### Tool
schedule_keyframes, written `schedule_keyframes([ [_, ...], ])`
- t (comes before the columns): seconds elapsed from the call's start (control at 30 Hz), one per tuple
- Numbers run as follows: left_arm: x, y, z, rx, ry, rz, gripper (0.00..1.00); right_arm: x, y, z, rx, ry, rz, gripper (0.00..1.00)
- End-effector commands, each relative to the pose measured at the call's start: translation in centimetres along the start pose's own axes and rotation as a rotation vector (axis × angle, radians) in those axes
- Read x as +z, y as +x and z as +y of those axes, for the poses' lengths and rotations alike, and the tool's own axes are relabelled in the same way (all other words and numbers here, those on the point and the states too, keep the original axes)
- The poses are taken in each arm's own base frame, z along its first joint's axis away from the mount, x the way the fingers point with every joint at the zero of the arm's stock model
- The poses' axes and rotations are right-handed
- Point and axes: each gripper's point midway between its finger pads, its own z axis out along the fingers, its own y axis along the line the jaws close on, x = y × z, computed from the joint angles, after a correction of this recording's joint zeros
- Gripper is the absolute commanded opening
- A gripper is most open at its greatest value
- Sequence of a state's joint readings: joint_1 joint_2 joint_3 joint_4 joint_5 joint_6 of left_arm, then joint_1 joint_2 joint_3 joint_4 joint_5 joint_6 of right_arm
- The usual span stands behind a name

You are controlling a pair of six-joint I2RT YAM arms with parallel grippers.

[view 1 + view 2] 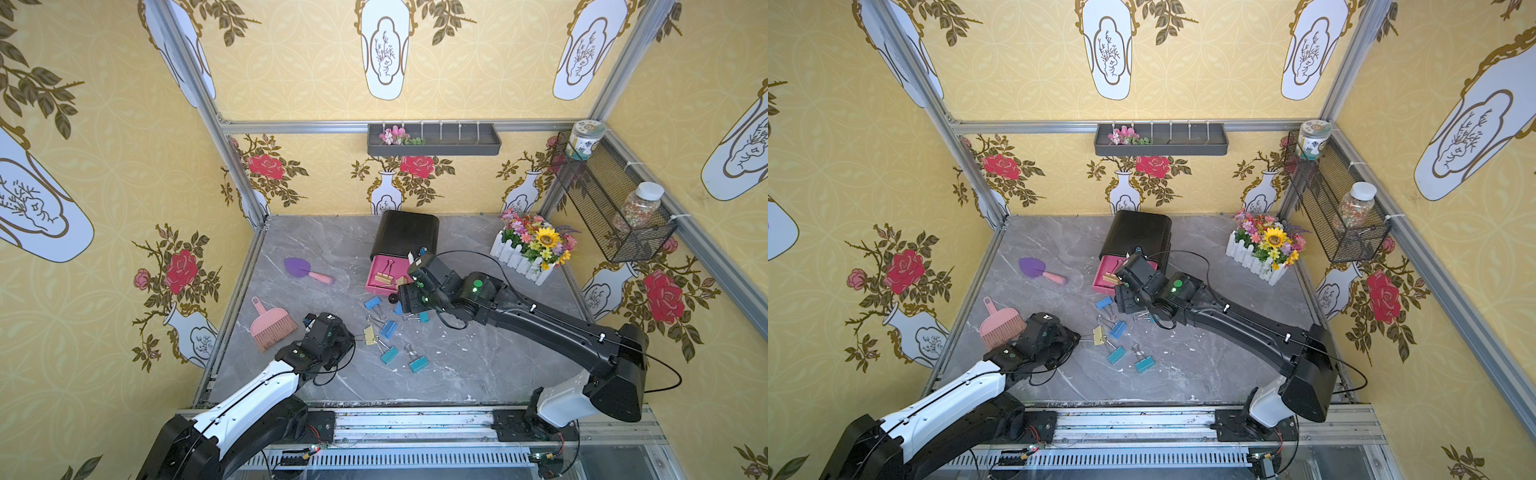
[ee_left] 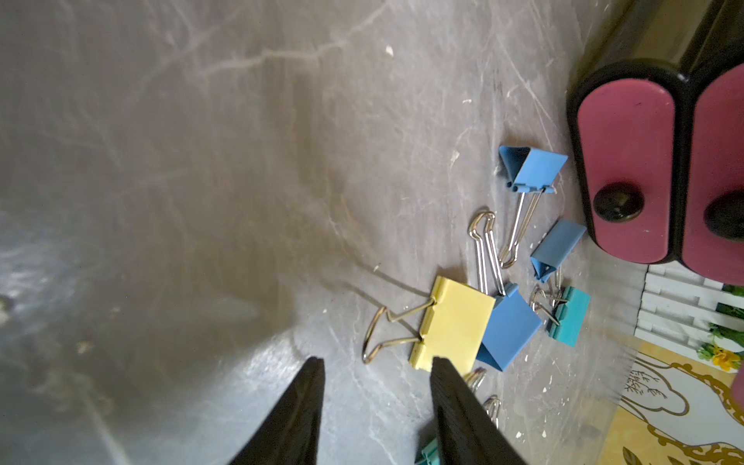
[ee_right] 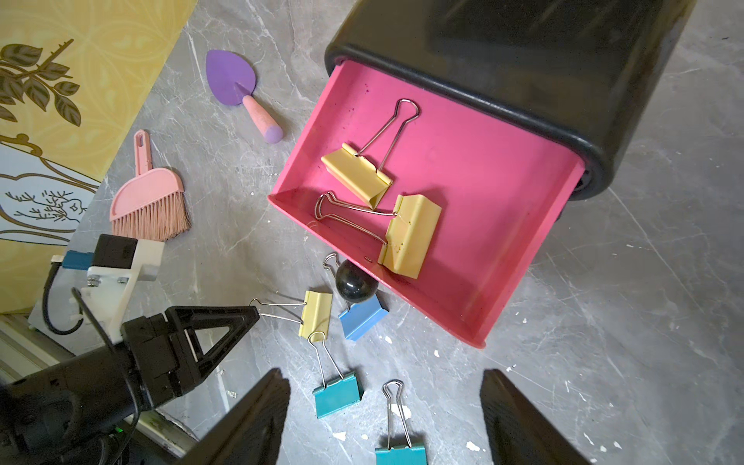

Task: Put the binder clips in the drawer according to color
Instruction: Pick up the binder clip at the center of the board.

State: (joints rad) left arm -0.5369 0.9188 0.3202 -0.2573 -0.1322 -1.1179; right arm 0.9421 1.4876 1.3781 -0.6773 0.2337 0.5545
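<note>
Silver wire first: take the yellow clip (image 2: pixel 453 326) by its handle loop, not by the body. Lies flat on the bench (image 1: pixel 478 365) among the loose clips in front of the cabinet (image 1: pixel 405 235), near but outside the open drawer (image 3: pixel 503 241). Left fingers (image 2: pixel 298 410) apart, tips either side of the loop's end, nothing clamped yet. Right fingers (image 3: pixel 257 422) wide apart too, empty, hovering over the teal clip (image 3: pixel 338 392) and a second teal one (image 3: pixel 400 455), just beside the drawer's front.

Close squarely, with both strands of the loop between the pads. Avoid biting one strand alone: likely to let the clip twist out. Lift straight up before any sideways travel. Expect the body to hang and swing under the wire, so go slowly. Mind the right arm, close beside the straight way to the drawer: probably wiser to come in from the side away from it. Release low, beside the yellow pair (image 3: pixel 410 237) inside, clear of the front wall.

Long axis from loop to body, side to side across the bench in both top views. Handle toward the left arm. Body away from it, far edge against a blue clip (image 2: pixel 509 330), touching or overlapping, cannot tell which. Loop of the teal clip right at one end of the body, so watch for snagging there.
</note>
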Motion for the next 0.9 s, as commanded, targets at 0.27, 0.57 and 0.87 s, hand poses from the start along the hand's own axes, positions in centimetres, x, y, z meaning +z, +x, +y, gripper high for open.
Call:
schedule_keyframes([
  [0.27, 1.2, -0.6, -0.2, -0.016, 0.045, -0.006, 0.36, -1.2, -0.9, -1.0, 0.033, 0.017, -0.054, 0.81],
  [0.57, 1.7, -1.1, -0.7, -0.019, 0.072, -0.016, 0.26, -1.0, -1.1, -1.0, 0.033, 0.015, -0.042, 0.81],
  [0.87, 2.0, -0.6, -0.9, -0.028, 0.098, 0.012, 0.08, -0.9, -0.7, -1.4, 0.037, 0.025, -0.031, 0.81],
])
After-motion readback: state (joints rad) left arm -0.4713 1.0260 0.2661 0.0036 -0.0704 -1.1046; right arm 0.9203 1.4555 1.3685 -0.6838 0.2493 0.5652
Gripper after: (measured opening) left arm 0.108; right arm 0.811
